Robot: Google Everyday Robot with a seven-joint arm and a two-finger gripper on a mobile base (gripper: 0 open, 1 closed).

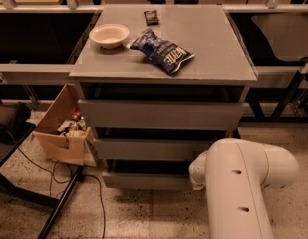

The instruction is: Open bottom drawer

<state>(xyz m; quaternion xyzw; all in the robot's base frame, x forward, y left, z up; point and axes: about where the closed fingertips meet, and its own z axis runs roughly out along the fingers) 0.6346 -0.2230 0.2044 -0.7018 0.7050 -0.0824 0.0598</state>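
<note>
The grey cabinet has three stacked handle-less drawer fronts. The bottom drawer (146, 180) is the narrowest, slimmest front, lowest near the floor, and it is slightly open. Its right end is hidden behind my white arm (240, 185), which rises from the lower right of the camera view. The arm's end sits against the right part of the bottom drawer front. My gripper shows a little at the left side of the arm's end.
The mid-width drawer front (148, 149) and the widest top drawer front (161, 114) are shut. On the cabinet top (213, 59) lie a white bowl (109, 35), a blue chip bag (162, 50) and a small dark packet (152, 17). A cardboard box (64, 128) and cables lie at the left.
</note>
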